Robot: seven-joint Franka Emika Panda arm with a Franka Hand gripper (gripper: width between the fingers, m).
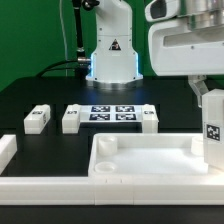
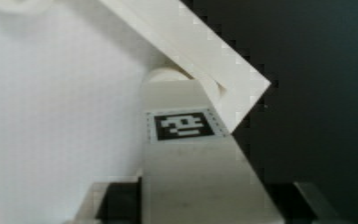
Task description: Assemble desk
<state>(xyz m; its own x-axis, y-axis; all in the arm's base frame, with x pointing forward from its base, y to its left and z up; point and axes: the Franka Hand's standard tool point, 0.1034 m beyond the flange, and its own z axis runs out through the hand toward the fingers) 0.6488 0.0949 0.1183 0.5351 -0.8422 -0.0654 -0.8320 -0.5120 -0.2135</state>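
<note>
Over rimmed tabletop [image 1: 150, 162] corner | hand [image 2: 202, 200] clamps blocky white tagged leg [image 2: 190, 150] | smooth plastic

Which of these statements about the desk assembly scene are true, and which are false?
1. Three loose legs lie on the black table. True.
2. The claw grips a tagged leg at a corner of the tabletop. True.
3. The tabletop lies behind the marker board, against the robot's base. False: in the exterior view it lies in front of the marker board, nearest the camera.
4. The marker board carries six tags. False: it carries four.
5. All the loose legs lie on the exterior view's right of the marker board. False: two lie on its left, one on its right.
</note>
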